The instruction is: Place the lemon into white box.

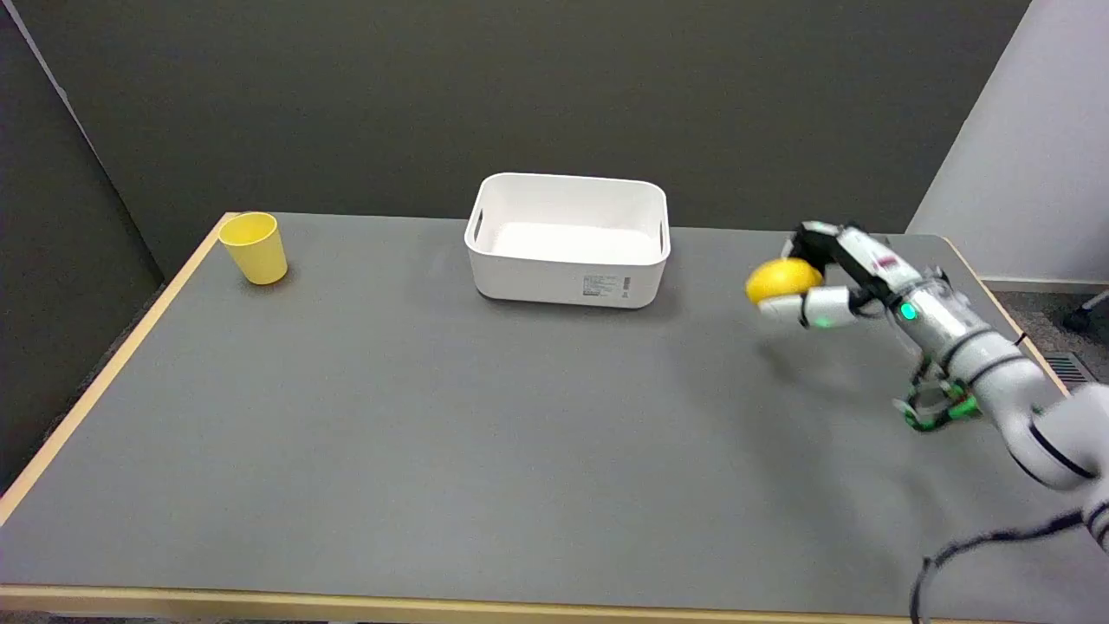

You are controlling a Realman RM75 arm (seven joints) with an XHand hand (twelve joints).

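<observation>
Yellow lemon point(782, 279) gripped in the raised right hand point(832, 282), right of the white box point(568, 240).

A: What is the right hand point(836, 277) doing?
B: It is gripping the round yellow lemon point(781, 279), holding it above the grey table point(433, 433), to the right of the white rectangular plastic box point(567, 241).
A: And at far left?
B: A yellow plastic cup point(253, 247) is standing upright.
</observation>
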